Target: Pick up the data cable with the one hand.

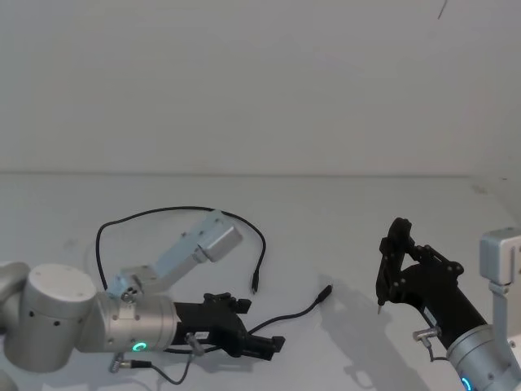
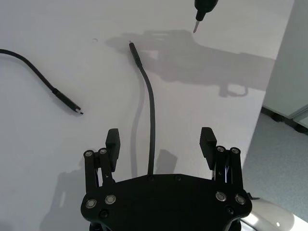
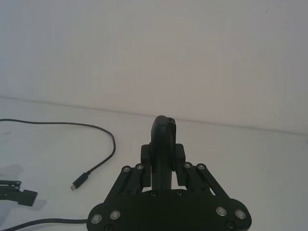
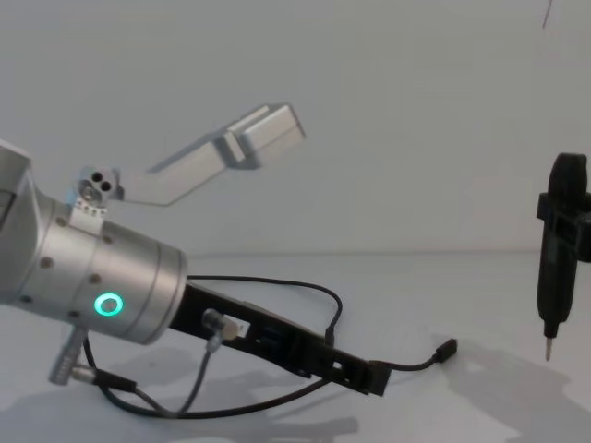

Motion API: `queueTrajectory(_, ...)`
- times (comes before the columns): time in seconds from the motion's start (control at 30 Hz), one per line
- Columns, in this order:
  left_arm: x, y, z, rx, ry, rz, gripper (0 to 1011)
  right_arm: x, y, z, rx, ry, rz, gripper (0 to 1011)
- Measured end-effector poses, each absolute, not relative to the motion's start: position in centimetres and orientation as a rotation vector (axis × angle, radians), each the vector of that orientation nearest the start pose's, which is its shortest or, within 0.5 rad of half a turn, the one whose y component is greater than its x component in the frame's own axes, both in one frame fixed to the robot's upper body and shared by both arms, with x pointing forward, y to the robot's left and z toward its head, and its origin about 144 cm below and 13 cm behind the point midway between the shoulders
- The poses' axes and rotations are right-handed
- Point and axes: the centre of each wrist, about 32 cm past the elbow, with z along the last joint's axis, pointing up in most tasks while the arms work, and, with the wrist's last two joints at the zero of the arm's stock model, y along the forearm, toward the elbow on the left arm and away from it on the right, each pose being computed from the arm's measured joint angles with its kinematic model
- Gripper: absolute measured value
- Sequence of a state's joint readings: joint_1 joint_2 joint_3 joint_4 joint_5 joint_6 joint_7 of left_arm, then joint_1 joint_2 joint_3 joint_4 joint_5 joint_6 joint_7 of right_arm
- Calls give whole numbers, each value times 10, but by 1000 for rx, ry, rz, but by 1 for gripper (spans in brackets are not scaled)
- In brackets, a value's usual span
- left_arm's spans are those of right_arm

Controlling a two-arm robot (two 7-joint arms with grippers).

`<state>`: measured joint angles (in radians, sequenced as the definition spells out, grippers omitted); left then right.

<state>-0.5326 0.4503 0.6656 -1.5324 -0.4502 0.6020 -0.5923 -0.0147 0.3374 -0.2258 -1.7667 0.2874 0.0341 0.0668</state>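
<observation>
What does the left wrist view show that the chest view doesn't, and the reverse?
Left wrist view: the left gripper from behind, fingers spread wide, the data cable running between them, clear of both. Chest view: the green ring on the left arm and the cable's loop behind it, side-on. Both: the cable's plug near the tip of the pen-shaped tool held in the right gripper.

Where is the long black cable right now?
In the head view the data cable lies on the white table left of centre, one end running between the left gripper's open fingers toward the right gripper's pen tool.
</observation>
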Motion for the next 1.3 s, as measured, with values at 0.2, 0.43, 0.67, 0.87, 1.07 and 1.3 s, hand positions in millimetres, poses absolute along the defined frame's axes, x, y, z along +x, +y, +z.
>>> queueTrajectory(0.2, 543, 172, 1244, 482, 201, 471, 1002, 443, -237, 1189, 26, -75, -1229, 279)
queueTrajectory(0.43, 546, 164, 1241, 491, 205, 469, 951, 443, -237, 1189, 26, -75, -1230, 279)
queueTrajectory(0.67, 547, 159, 1239, 497, 208, 466, 776, 443, -237, 1189, 26, -75, -1230, 279)
queueTrajectory(0.87, 548, 157, 1239, 500, 209, 465, 581, 443, -237, 1189, 26, -75, -1230, 279)
queueTrajectory(1.07, 548, 155, 1238, 502, 210, 464, 399, 443, -237, 1189, 26, -75, -1229, 279)
queueTrajectory(1.3, 548, 154, 1238, 503, 210, 464, 182, 443, -237, 1189, 26, -75, -1230, 279)
